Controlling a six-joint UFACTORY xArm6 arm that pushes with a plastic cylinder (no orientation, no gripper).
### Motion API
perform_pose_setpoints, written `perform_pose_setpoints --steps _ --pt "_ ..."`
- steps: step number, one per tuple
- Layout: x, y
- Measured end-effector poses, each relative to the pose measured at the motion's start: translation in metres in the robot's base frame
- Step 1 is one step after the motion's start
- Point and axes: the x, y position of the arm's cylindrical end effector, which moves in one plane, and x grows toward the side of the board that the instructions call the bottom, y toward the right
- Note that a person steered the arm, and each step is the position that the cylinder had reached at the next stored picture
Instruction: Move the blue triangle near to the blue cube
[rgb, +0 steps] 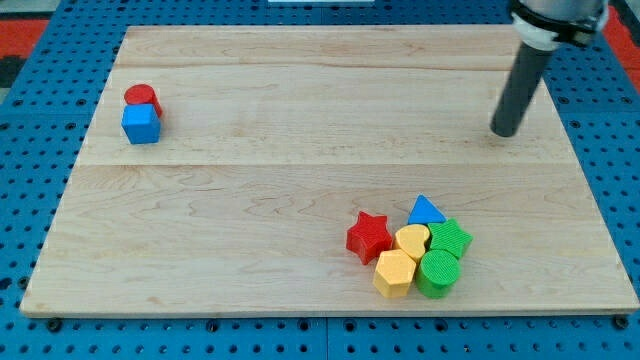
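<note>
The blue triangle (426, 211) lies at the view's lower right, at the top of a cluster of blocks. The blue cube (141, 124) sits at the view's upper left, touching a red cylinder (142, 97) just above it. My tip (504, 131) is at the view's upper right, well above and to the right of the blue triangle and far from the blue cube. The rod stands apart from every block.
The cluster by the triangle holds a red star (369, 236), a yellow heart (411, 241), a green star (450, 238), a yellow hexagon (394, 273) and a green cylinder (438, 273). The wooden board (300, 180) lies on a blue pegboard (30, 150).
</note>
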Motion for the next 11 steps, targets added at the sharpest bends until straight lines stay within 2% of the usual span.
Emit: perform_pose_setpoints --steps 1,2,4,5,6,7,8,9,10,11 --pt "0.099 0.025" --pt "0.153 -0.028" --pt "0.128 -0.122" --pt "0.122 -0.145" --pt "0.082 -0.187" --pt "0.046 -0.257" --pt "0.045 -0.349" --pt "0.037 -0.386" --pt "0.021 -0.415" --pt "0.053 -0.404"
